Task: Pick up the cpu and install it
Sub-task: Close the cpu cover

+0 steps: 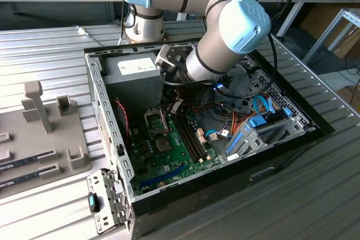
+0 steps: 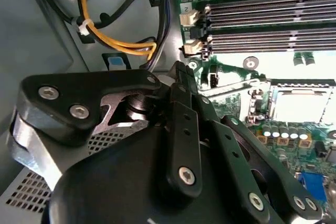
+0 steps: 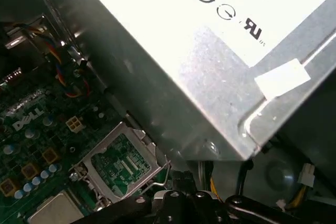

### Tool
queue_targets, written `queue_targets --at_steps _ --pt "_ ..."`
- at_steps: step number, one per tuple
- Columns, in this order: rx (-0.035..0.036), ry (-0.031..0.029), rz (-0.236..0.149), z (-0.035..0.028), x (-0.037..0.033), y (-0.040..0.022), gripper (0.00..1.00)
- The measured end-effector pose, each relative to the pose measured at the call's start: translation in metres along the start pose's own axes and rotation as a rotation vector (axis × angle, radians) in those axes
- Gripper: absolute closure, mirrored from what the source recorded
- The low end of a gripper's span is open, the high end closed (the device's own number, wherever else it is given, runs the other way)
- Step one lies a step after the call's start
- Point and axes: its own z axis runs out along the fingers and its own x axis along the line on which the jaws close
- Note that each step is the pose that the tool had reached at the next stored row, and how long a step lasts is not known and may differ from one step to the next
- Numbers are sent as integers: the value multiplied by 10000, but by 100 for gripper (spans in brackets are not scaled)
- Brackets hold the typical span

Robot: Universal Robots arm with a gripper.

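Above the motherboard (image 1: 169,155) — fingers (image 2: 181,93) closed, empty; cpu (image 2: 299,106) sits in its socket (image 2: 256,98).

Exterior view: even, bright room light, soft shadows inside the open black computer case (image 1: 292,139).
Wrist views: glare whitens the grey metal power supply box (image 3: 220,51); the black end effector (image 2: 178,77) is close and sharp.

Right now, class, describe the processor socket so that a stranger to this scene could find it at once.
Start at the open computer case and find the green motherboard on its floor. Right beside the grey power supply box sits the socket's open cover, a square silver metal frame; the socket is next to it, holding the smaller chip.
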Motion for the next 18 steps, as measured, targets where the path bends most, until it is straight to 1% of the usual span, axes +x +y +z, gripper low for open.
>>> queue_targets --at_steps 2,6,12,18 --pt "-3 -3 0 49 8 13 89" --pt "-11 -13 -3 68 58 61 89" --pt "-15 -17 -4 60 88 65 89" --pt "-14 -29 -7 14 85 78 89"
